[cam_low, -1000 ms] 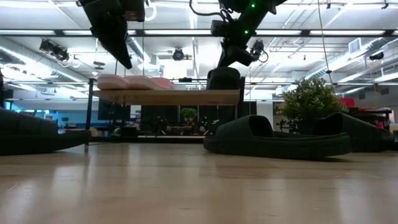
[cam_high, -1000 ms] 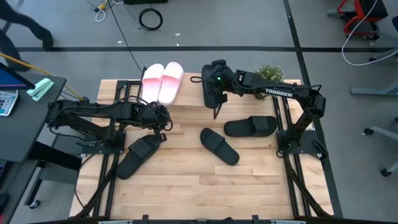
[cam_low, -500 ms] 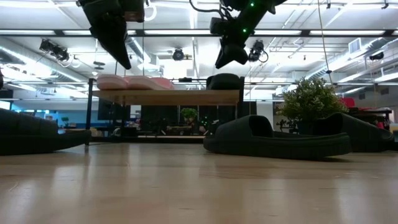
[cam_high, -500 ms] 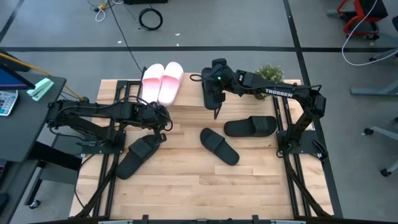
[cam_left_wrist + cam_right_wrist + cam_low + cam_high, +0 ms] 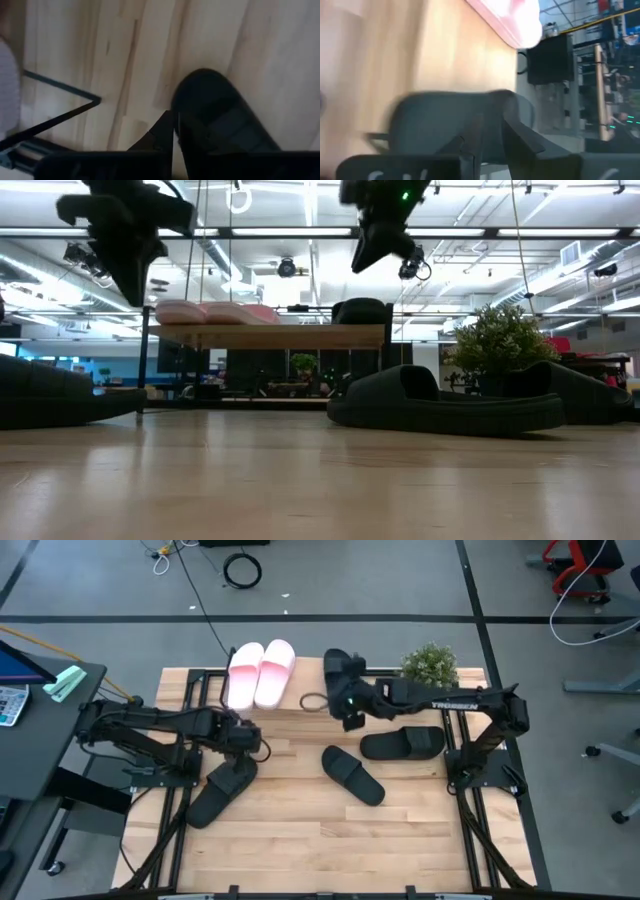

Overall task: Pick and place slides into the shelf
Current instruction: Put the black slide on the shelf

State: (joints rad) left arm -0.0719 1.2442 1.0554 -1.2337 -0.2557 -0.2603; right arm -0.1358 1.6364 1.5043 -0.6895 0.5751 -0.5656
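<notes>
— Pale wooden table (image 5: 300, 830) on a grey floor, open workroom behind. And the shelf?
— At the far edge, in the middle: shelf (image 5: 305, 685), light board on thin black legs. Two pink slides (image 5: 262, 672) side by side on its left part. One shelved black slide (image 5: 336, 665) on its right end.
— Right gripper?
— Right gripper (image 5: 491, 117) raised over the shelf's near right side, close by the shelved black slide, not touching. Fingers parted, nothing between them.
— Left?
— Left gripper (image 5: 173, 122) hanging over the far end of the left black slide (image 5: 220, 785), flat on the table's left. Fingers nearly pressed together, only a slit showing, nothing grasped.
— Others?
— Middle black slide (image 5: 352, 773) and right black slide (image 5: 402, 743), both on the table. Small potted plant (image 5: 430, 662) at the far right.
</notes>
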